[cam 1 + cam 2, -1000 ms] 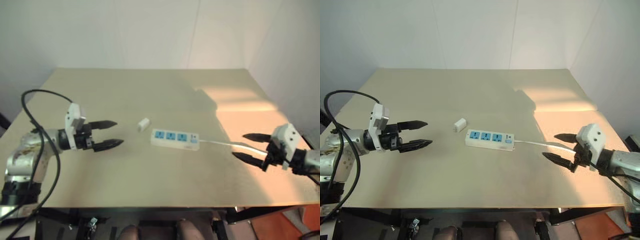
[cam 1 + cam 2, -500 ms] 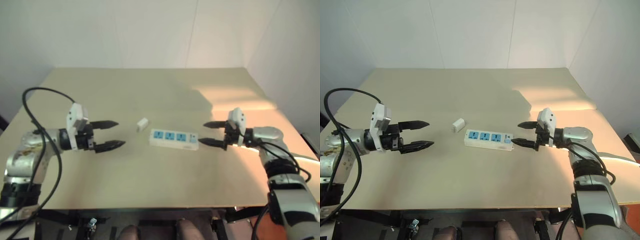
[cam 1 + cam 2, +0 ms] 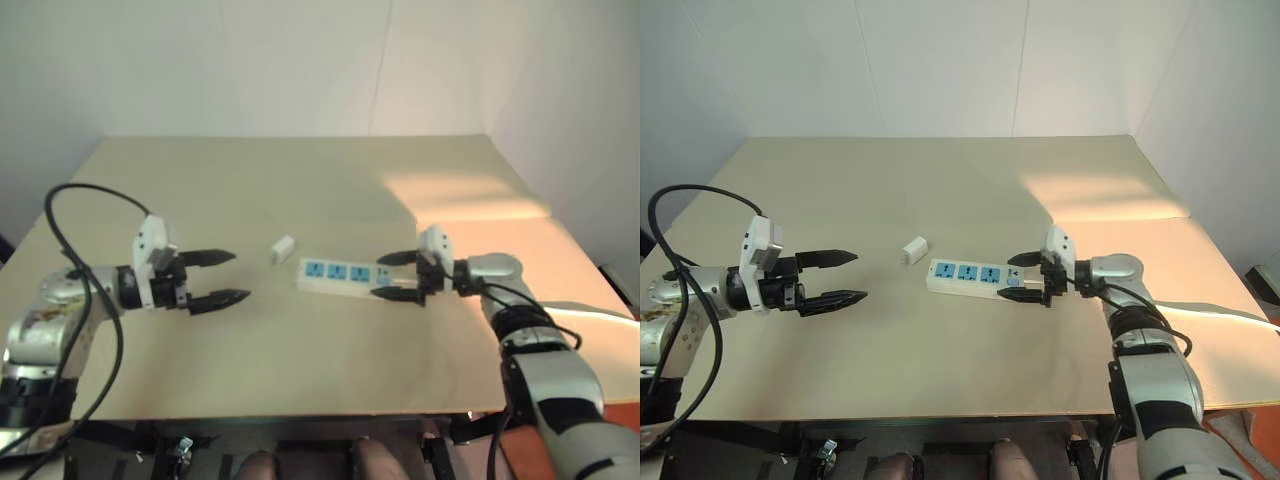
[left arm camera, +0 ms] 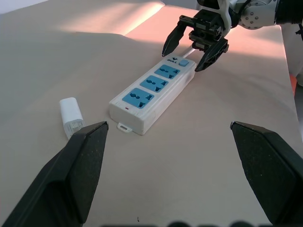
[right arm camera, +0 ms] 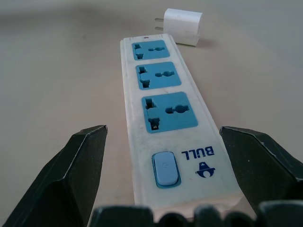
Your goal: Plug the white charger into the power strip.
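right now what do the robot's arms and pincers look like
Both arms are silver-grey metal with rounded joint housings. Each ends in a dark wrist section carrying a small white box, then a pincer of two black tapered fingers: the left pincer and the right pincer. A thick black cable loops over the left arm; a thinner black cable runs along the right forearm.

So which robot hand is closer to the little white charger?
The left gripper is somewhat closer: it hangs open, apart from the white charger. The right gripper is open around the switch end of the power strip, the end away from the charger.
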`<state>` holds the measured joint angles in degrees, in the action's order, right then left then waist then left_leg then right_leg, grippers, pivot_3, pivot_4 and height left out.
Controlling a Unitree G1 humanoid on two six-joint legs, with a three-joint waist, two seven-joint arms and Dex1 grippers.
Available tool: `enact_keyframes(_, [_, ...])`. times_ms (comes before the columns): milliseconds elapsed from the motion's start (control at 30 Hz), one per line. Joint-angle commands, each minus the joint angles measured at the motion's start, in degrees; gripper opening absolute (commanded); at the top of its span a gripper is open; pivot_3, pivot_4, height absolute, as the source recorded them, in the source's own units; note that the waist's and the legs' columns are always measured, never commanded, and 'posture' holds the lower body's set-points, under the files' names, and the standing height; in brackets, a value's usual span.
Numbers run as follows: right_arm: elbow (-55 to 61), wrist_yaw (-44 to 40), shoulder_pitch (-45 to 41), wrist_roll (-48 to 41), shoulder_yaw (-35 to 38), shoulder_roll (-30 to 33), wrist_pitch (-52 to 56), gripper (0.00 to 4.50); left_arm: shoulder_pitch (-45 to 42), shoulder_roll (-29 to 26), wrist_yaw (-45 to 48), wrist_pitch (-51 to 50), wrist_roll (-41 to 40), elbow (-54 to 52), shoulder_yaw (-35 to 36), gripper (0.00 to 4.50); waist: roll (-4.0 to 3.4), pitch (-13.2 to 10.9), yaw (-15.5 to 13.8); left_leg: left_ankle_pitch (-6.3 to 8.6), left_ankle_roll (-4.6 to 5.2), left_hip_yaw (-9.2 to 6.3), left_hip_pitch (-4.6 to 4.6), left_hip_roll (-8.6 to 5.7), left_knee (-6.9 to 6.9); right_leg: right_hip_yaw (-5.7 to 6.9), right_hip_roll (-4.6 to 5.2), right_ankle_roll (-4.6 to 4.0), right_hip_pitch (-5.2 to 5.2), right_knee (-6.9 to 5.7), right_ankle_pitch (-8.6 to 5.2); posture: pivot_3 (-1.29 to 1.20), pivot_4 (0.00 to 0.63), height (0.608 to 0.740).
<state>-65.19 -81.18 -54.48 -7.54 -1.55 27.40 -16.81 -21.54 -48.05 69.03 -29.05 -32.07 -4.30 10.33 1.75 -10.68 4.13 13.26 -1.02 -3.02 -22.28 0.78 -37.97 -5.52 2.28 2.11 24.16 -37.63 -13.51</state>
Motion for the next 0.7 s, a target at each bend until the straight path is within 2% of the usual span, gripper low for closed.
enact_keyframes(33, [-1.11,0.33,-2.16,0.28,1.33,0.17,-1.84,4.46,0.11,-1.30,0.14,-0.35,-1.28,-2.05,1.51,4.50,0.00,0.00,0.00,0.00,0.00,0.00,0.00,0.00,0.00,0.00,0.00,0.00,0.00,0.00,0.00,0.00,0.150,0.740])
enact_keyframes(700, [-6.40,2.99,-2.67,3.37,1.67,-0.15,-6.05,4.46,0.24,-1.51,0.22,0.23,-0.76,-1.78,1.43,4.50,0.00,0.00,0.06,0.00,0.00,0.00,0.05,0.00,0.00,0.00,0.00,0.00,-0.04,-0.01,0.00,0.00,0.150,0.740])
